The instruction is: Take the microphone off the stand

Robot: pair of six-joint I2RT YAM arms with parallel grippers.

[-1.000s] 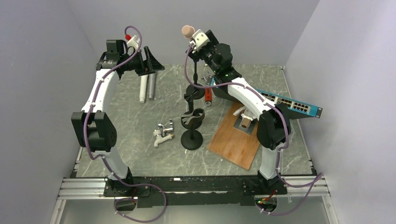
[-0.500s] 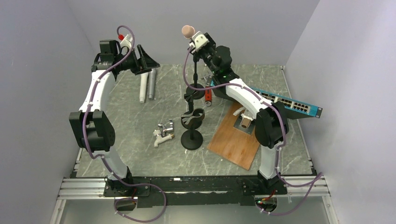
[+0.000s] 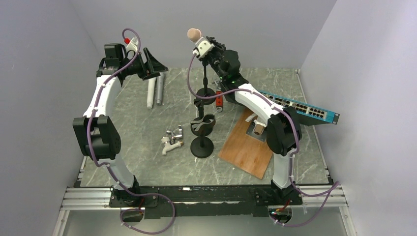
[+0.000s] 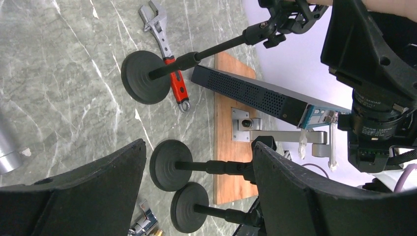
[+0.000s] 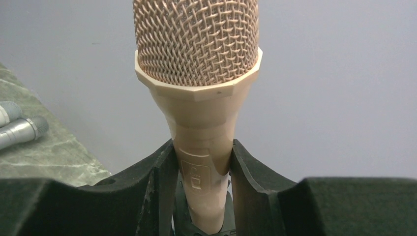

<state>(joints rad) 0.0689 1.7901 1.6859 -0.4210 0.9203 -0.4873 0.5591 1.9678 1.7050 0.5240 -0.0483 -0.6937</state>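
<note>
At the upper left of the overhead view the left arm stands raised with its elbow bent. The left gripper (image 3: 153,63) is spread wide and empty. Its wrist camera shows the whole wrench (image 4: 172,73) beside the stand (image 4: 142,77) base; overhead shows only part. At upper centre the right arm reaches high. Its wrist view shows the right gripper (image 5: 201,157) clamped on the neck of the microphone (image 5: 196,59), above the stand's pole.
</note>
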